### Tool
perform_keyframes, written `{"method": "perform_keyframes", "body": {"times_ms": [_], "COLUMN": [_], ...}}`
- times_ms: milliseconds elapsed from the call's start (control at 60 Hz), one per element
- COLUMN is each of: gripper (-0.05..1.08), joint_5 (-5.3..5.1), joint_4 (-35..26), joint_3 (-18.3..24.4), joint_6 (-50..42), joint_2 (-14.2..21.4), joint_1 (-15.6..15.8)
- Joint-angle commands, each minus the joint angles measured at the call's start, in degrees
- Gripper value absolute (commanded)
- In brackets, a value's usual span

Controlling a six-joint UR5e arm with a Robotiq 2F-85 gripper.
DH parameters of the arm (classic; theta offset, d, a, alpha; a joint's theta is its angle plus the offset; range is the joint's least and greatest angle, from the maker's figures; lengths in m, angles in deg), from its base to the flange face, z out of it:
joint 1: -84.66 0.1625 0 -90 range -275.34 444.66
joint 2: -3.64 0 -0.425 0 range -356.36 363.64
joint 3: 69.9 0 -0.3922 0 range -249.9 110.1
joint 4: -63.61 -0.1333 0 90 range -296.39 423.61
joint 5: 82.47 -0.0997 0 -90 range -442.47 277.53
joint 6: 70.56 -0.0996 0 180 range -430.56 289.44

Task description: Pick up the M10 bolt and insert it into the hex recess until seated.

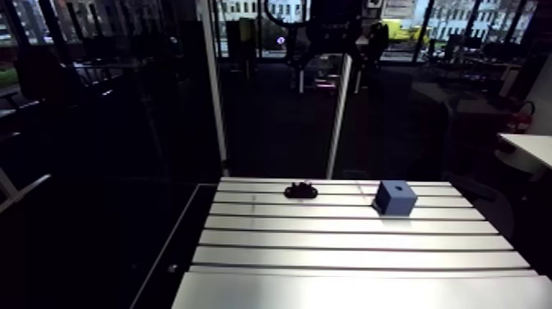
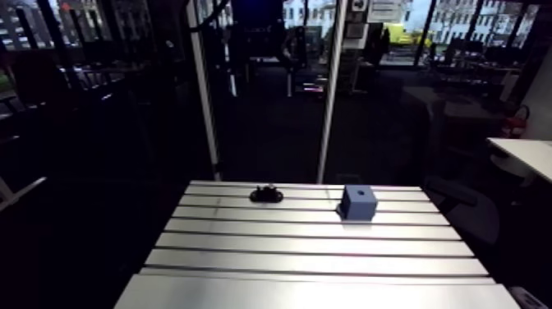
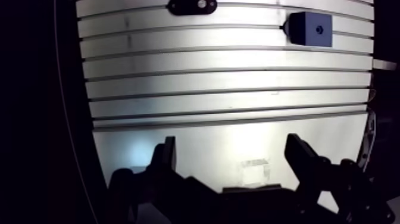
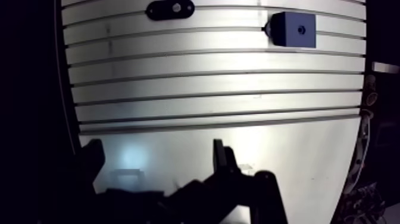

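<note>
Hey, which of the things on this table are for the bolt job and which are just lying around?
For the job: black holder, likely carrying the bolt; blue block with a hole; open gripper.
Just there: the slotted table.

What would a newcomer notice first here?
The blue block, with a hole in its top face, stands out near the far edge of the slotted table. A low black part lies along that same far edge, apart from the block. In the wrist view the gripper is open and empty over the table's near end, well short of both.
</note>
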Motion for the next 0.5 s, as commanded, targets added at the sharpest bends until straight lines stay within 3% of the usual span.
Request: {"method": "perform_keyframes", "body": {"times_ms": [17,500], "gripper": [0.01,0.01], "joint_5": [0.43,0.72], "joint_4": [2.07,25.35], "joint_3": [0.03,-5.46], "joint_6": [0.00,1.65], "joint_2": [-1.95,-9.75], "joint_1": [0.10,0.03]}}
